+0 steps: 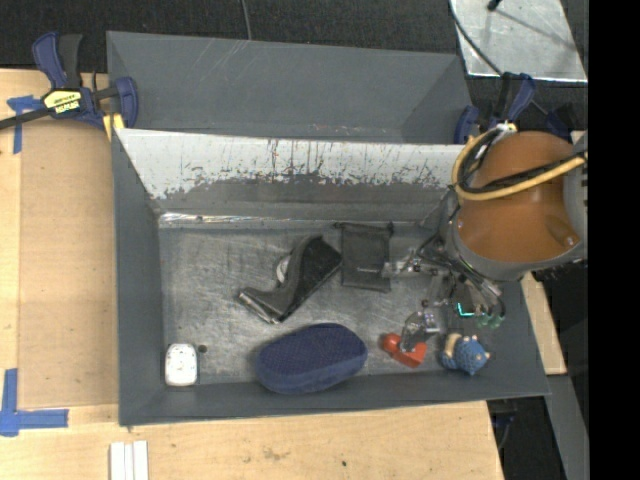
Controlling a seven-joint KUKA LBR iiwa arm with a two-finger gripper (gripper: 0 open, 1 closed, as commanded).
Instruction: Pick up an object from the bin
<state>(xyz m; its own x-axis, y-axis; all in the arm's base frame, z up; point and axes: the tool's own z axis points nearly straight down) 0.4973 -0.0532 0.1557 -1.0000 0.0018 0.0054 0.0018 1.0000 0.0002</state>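
**Grey bin, front right corner: gripper low over a small red piece**

Grey metal bin (140, 298), sloping walls, flat floor. The contents are few and spread out, not heaped.

Position of the arm: the gripper (430, 320) hangs low beneath the arm's orange cover (515, 208), close to the bin's right wall and toward the front. A small red piece (403, 349) lies just below and beside it. A small blue-and-yellow toy (467, 355) lies just beside the red piece, nearer the front right corner. Contact with either cannot be confirmed.

State of the gripper: whether it is wide or narrow cannot be told, as its mechanism reads poorly against the dark floor. Nothing is seen held in it.

Other contents:
- A dark blue oval pouch (310, 358) lies along the front wall near its middle.
- A small white block (180, 364) sits in the front left corner.
- A black shoe-like item (295, 280) lies at the floor's centre.
- A black boxy item (365, 256) is just beside it toward the back wall; whether the two touch cannot be told.

Assessment: the gripper's station suggests the red piece is the candidate. It lies on open floor, apart from the pouch and off the walls, which favours a descent from above. The toy sits tighter in the corner, where the sloping walls leave less room. The two lie close together, so a grasp on one may nudge or catch the other. The pick is judged not yet made.
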